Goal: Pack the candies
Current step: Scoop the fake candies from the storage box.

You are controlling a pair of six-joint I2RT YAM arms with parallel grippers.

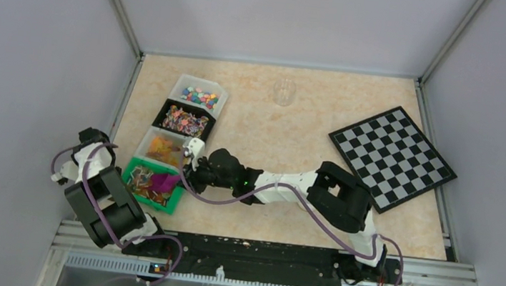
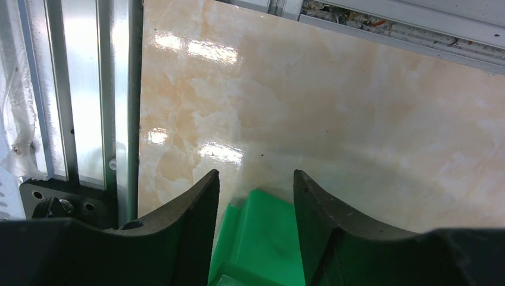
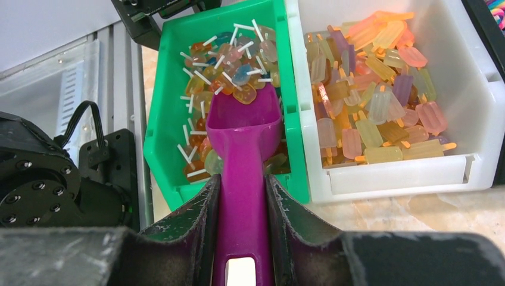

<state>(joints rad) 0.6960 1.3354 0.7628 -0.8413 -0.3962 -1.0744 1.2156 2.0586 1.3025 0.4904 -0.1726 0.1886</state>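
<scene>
We find the right gripper [image 3: 243,185] clamped on the handle of the magenta scoop [image 3: 245,128]. The scoop bowl rests among the candies [image 3: 226,47] in the green bin [image 3: 156,125] on the tabletop [image 3: 417,208]. The left gripper [image 2: 255,177] hangs over that bin's corner, fingers spread, holding nothing.

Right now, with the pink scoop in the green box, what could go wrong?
The candies lie piled at the scoop lip, so a quick lift might spill some over the green bin rim. The left gripper is open, not holding the bin, so the scoop's push could slide it.
</scene>
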